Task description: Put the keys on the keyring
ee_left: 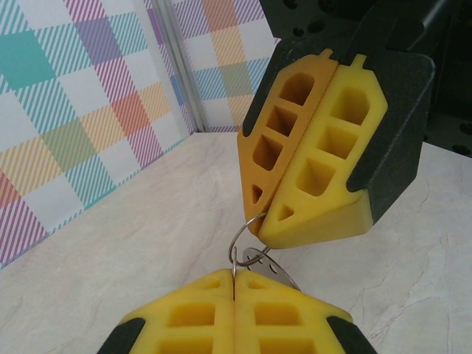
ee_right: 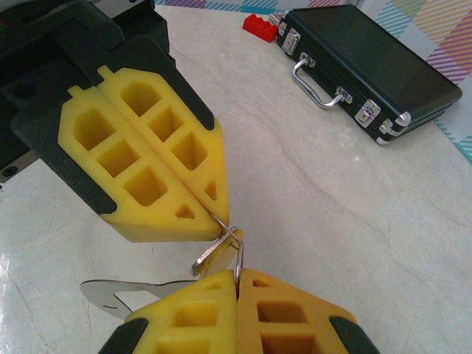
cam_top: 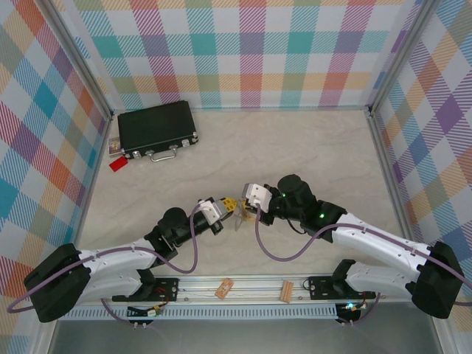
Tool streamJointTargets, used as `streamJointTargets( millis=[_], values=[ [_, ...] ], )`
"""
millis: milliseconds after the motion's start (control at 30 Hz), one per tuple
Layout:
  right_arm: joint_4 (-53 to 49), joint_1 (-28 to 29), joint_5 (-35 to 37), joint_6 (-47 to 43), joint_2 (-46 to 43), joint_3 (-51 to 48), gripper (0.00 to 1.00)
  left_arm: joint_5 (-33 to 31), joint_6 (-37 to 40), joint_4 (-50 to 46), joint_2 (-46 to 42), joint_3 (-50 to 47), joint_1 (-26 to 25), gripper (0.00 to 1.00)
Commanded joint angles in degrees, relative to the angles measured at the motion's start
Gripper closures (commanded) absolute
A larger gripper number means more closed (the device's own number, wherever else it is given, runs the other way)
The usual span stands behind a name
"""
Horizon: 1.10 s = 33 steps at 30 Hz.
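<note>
While both of my arms reach in toward the middle of the table (cam_top: 310, 147), my left gripper (ee_right: 203, 206) and my right gripper (ee_left: 269, 210) meet tip to tip there, the left one coming from the near left and the right one from the right. Both are fully closed, the yellow pads of each pressed flat together along their seam.

Between the two sets of tips runs a thin wire ring (ee_left: 236, 234). One end of its curve goes into the seam of my left fingers and the other into the very tip of my right fingers, so each gripper is pinching it.

A short metal shaft, which I take for a key (ee_right: 210, 256), hangs slanted at the ring, right against my left fingertips. I cannot make out its head.

The flat grey keyring (ee_right: 118, 293) sits just beside my right fingertips. It is hanging, not lying on the tabletop.

At the far left lies a closed black case (cam_top: 157, 127) with a silver handle. A small red toy brick sits just off its near left corner.

Two tan wooden clips (cam_top: 224, 287) (cam_top: 286, 292) rest on the rail at the near edge, between my arm bases.
</note>
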Motion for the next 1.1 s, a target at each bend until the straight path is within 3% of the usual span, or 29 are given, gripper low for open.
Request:
streamJointTargets(
  millis=[0,567,1067],
  values=[
    [2.0,0.3,-3.8,0.4,-1.5,1.8,1.00,0.7,0.1,-0.6,1.0,1.8,-0.6,1.00],
    [2.3,0.3,-3.2,0.5,-1.8,1.4,1.00,1.2,-0.4,0.1,1.2,1.9,-0.6,1.00],
    [3.7,0.3,3.4,2.4,0.0,1.9,1.00,4.2,-1.7,1.1,3.4,2.4,-1.0,1.00]
  ],
)
